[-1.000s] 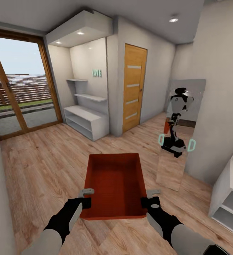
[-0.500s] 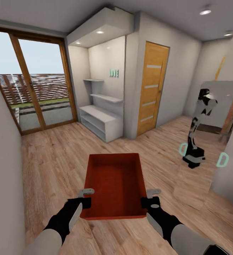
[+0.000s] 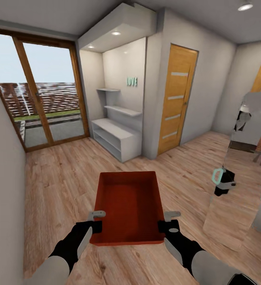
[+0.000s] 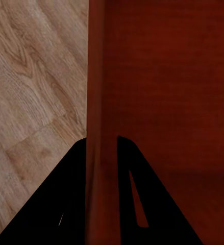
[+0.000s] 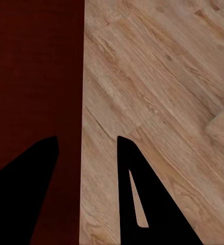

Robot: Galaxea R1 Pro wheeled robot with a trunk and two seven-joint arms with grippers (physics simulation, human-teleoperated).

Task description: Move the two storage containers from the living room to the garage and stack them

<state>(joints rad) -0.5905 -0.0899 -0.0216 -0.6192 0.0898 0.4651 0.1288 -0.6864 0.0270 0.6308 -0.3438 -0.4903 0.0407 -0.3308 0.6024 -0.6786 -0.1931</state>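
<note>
Red-orange storage container carried above the living room's wood-plank floor.
Left gripper clamped on one side wall; right gripper straddling the opposite wall, grip indiscernible.

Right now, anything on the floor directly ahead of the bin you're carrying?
Nothing visible. The red-orange rectangular plastic bin hangs between the left claw and right claw; bare light wood-plank floor runs ahead to the white low shelf unit and orange-brown wooden door.
</note>
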